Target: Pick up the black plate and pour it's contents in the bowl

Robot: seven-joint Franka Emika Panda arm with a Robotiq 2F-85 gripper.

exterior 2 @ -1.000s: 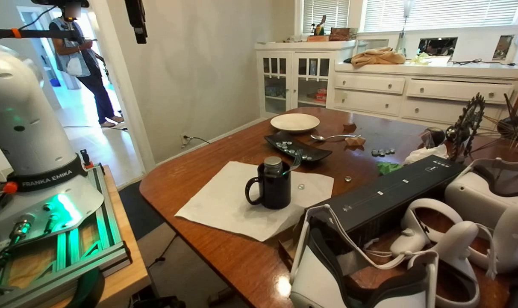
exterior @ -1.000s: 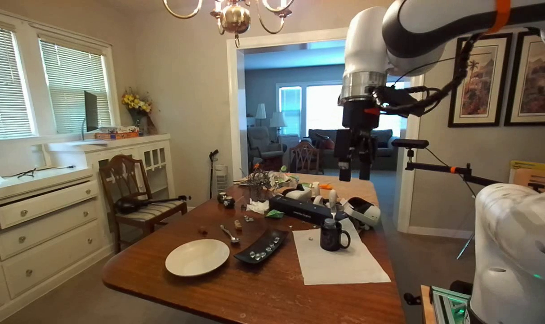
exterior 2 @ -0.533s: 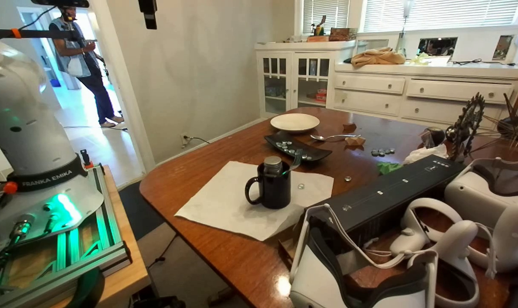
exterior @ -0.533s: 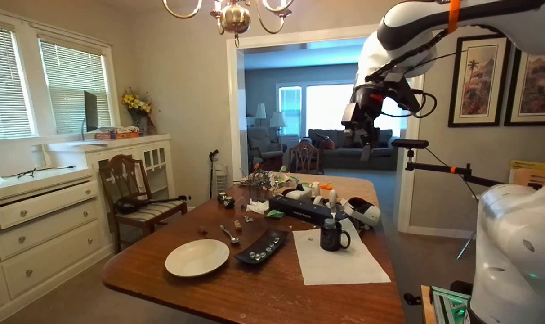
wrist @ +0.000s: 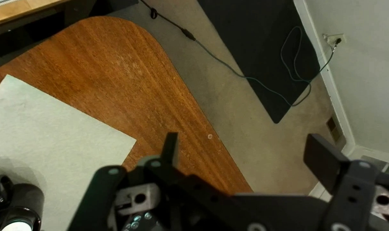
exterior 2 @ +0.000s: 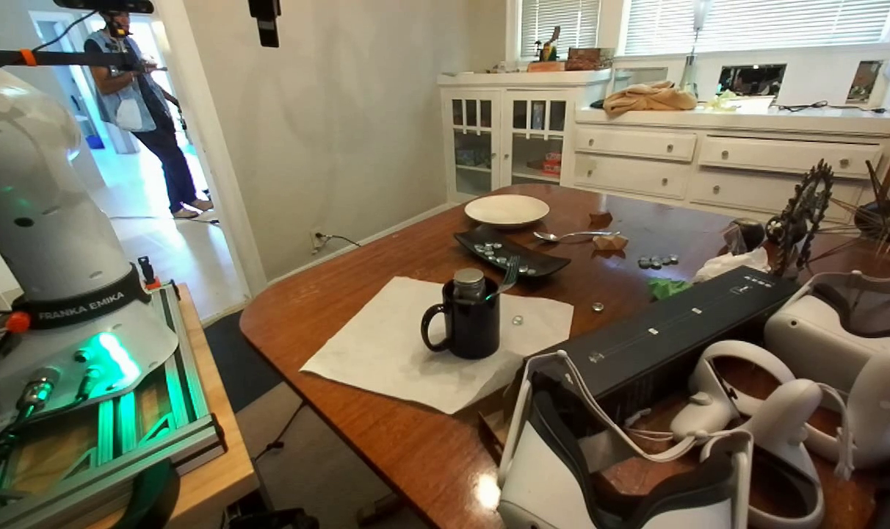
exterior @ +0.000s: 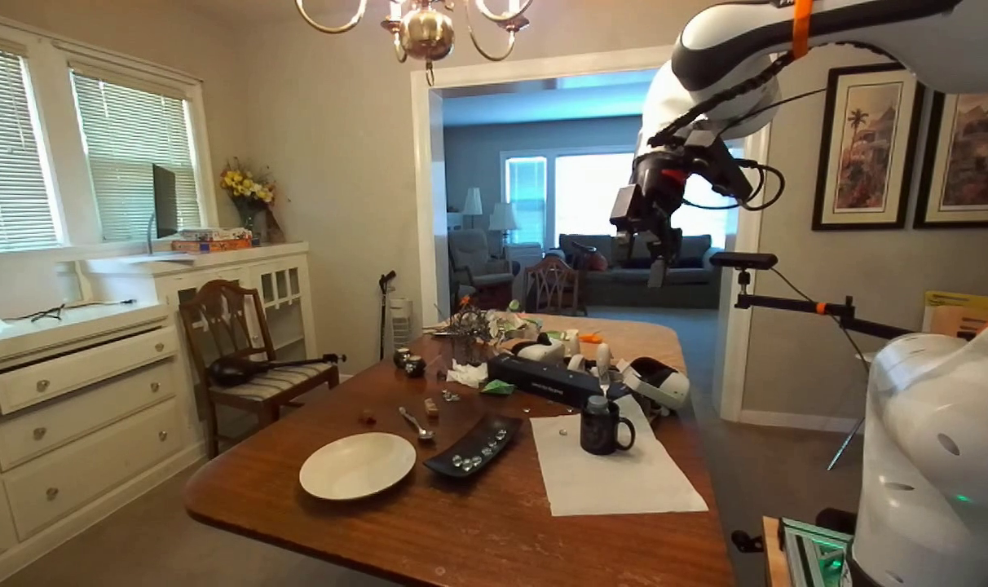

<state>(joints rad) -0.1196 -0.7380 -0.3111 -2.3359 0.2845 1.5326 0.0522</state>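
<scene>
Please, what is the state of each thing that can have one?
Black gripper: open, holding nothing
Black oblong tray: upright, holding small clear pieces
Round white dish: empty
Glossy black mug: upright, holding lidded jar, metal fork
Top white drawer: partly open
White glazed doors: shut

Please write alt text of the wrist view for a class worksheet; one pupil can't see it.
A black two-fingered pincer, wide open and holding nothing, spans the foreground before a round-cornered brown wooden table. At lower left, a glossy black cylindrical mug stands on a white paper sheet; at the bottom, the pincer mostly hides a black oblong tray of clear round beads.
</scene>
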